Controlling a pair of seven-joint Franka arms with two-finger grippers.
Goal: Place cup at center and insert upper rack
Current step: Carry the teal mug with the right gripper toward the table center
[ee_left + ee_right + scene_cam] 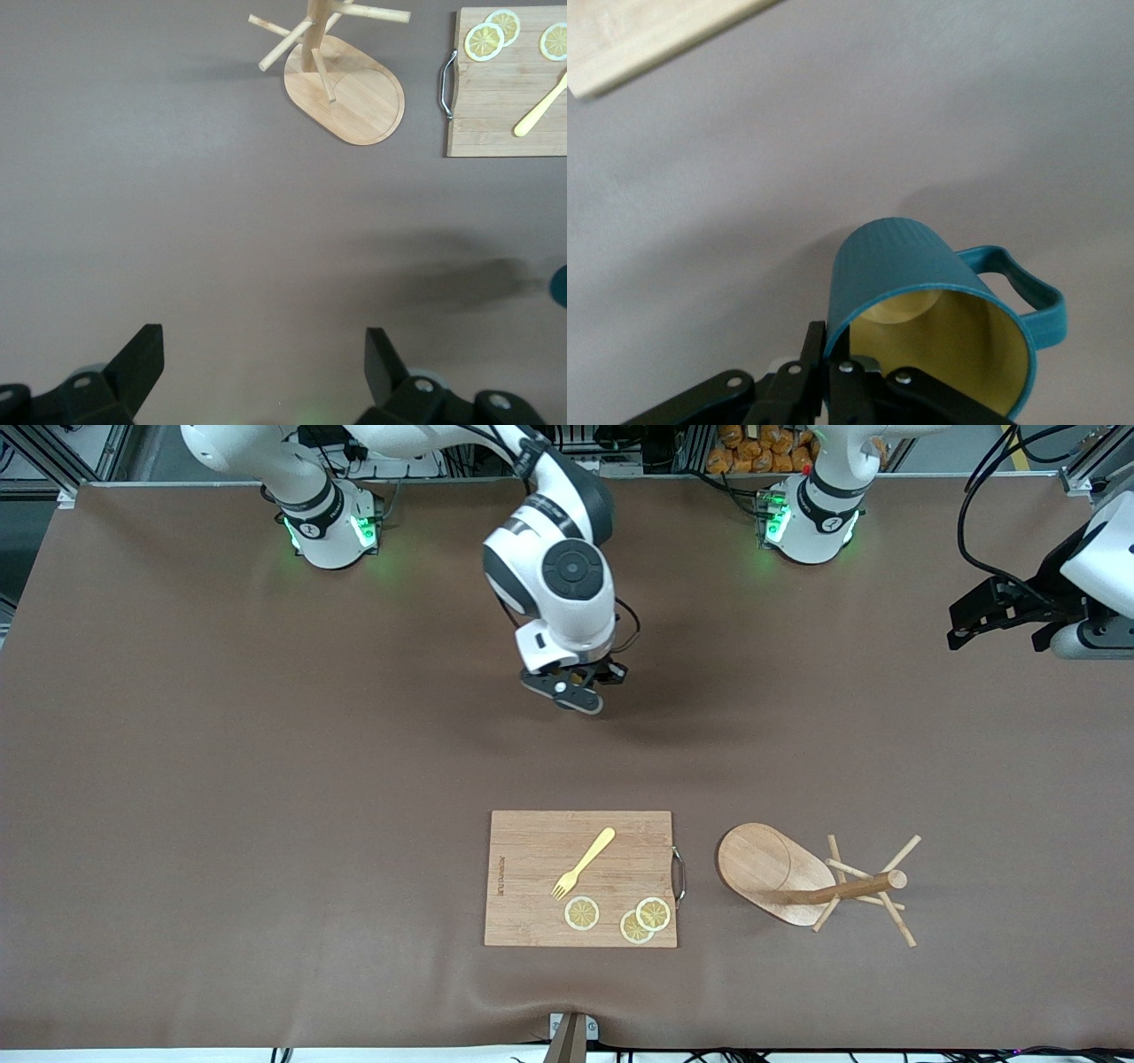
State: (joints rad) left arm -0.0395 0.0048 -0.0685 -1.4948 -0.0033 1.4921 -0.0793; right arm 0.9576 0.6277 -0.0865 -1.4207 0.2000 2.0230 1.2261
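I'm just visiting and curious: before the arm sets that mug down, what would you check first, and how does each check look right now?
1. Right gripper shut on the cup rim: ok.
2. Cup set on the table: not ok, it hangs tilted above it.
3. Bare table under the cup: ok.
4. Upper rack upright: ok, it stands beside the cutting board.
5. Left gripper open, waiting over its end of the table: ok.
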